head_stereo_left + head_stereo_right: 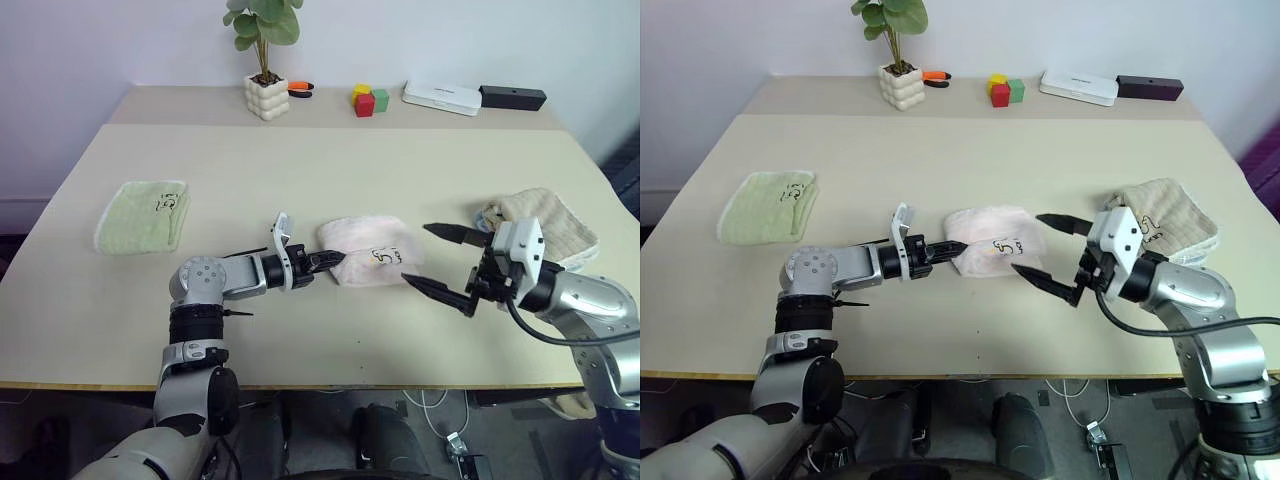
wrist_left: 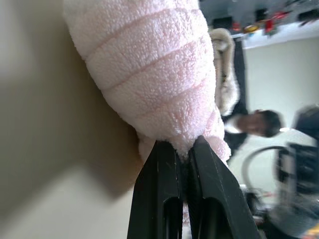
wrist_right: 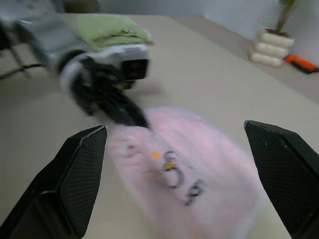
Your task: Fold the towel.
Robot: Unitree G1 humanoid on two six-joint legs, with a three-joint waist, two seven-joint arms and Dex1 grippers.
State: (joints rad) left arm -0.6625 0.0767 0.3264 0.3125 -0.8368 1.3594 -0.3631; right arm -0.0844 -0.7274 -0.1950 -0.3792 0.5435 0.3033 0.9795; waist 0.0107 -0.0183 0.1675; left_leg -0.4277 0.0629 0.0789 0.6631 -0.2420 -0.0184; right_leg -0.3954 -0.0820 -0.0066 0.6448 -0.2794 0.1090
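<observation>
The pale pink towel (image 1: 368, 250) lies folded in the middle of the table, its dark cartoon print facing up near its right end. My left gripper (image 1: 330, 261) is shut on the towel's left edge; the left wrist view shows pink terry cloth (image 2: 154, 74) pinched between the two black fingers (image 2: 159, 194). My right gripper (image 1: 440, 260) hovers open just right of the towel, its fingers spread wide and holding nothing. The right wrist view looks onto the towel (image 3: 194, 169) and my left gripper (image 3: 134, 117) at its edge.
A light green towel (image 1: 144, 214) lies at the table's left and a beige towel (image 1: 548, 224) at its right, behind my right arm. Along the back stand a potted plant (image 1: 266, 60), coloured blocks (image 1: 369, 99), a white box (image 1: 441, 97) and a black bar (image 1: 513, 97).
</observation>
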